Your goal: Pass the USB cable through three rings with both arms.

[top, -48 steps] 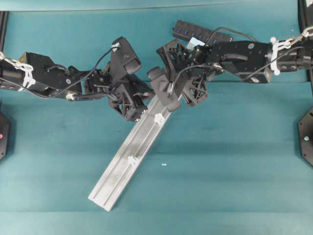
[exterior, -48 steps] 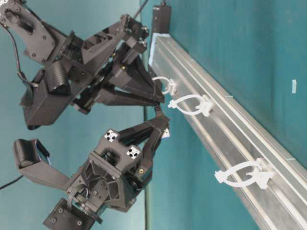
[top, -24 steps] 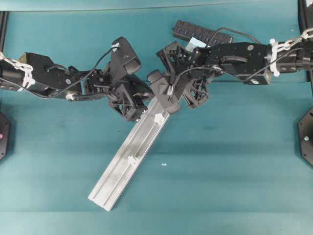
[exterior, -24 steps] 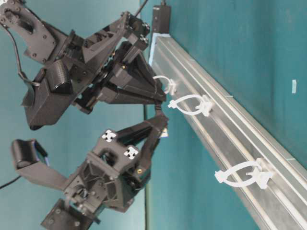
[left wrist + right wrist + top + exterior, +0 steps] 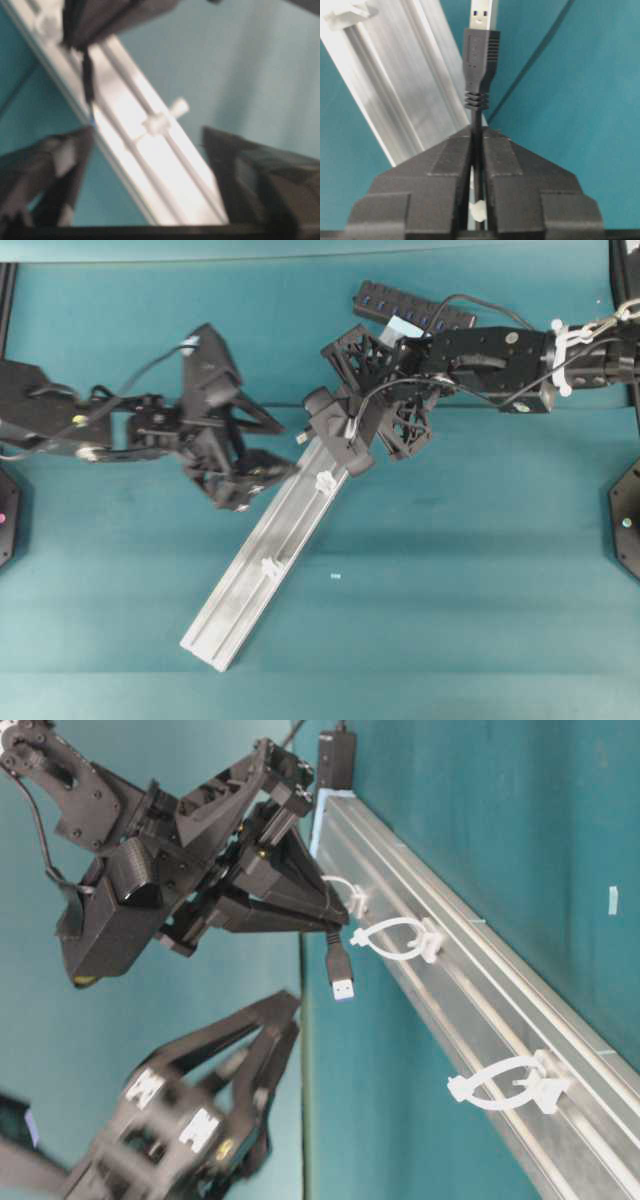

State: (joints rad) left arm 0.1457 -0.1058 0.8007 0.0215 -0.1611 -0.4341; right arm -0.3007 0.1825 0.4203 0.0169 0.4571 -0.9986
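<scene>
The USB cable's black plug (image 5: pixel 481 55) sticks out past my right gripper (image 5: pixel 476 134), which is shut on the cord just behind it. In the table-level view the plug (image 5: pixel 340 968) hangs free beside the silver rail (image 5: pixel 480 970), between the first ring (image 5: pixel 345 898) and the second ring (image 5: pixel 400 940); the third ring (image 5: pixel 505 1085) is further along. The right gripper's fingers hide whether the cord runs through the first ring. My left gripper (image 5: pixel 275 447) stands open to the left of the rail (image 5: pixel 240 590), apart from the plug, with nothing in it.
The black multi-port hub (image 5: pixel 410 310) lies at the rail's far end behind the right arm. Two rings (image 5: pixel 325 481) (image 5: pixel 270 566) show on the rail from overhead. A small white scrap (image 5: pixel 335 577) lies on the teal table right of the rail.
My left gripper has opened, let go of the plug and drawn back to the left. The right gripper stays shut on the cord, and the plug now hangs free.
</scene>
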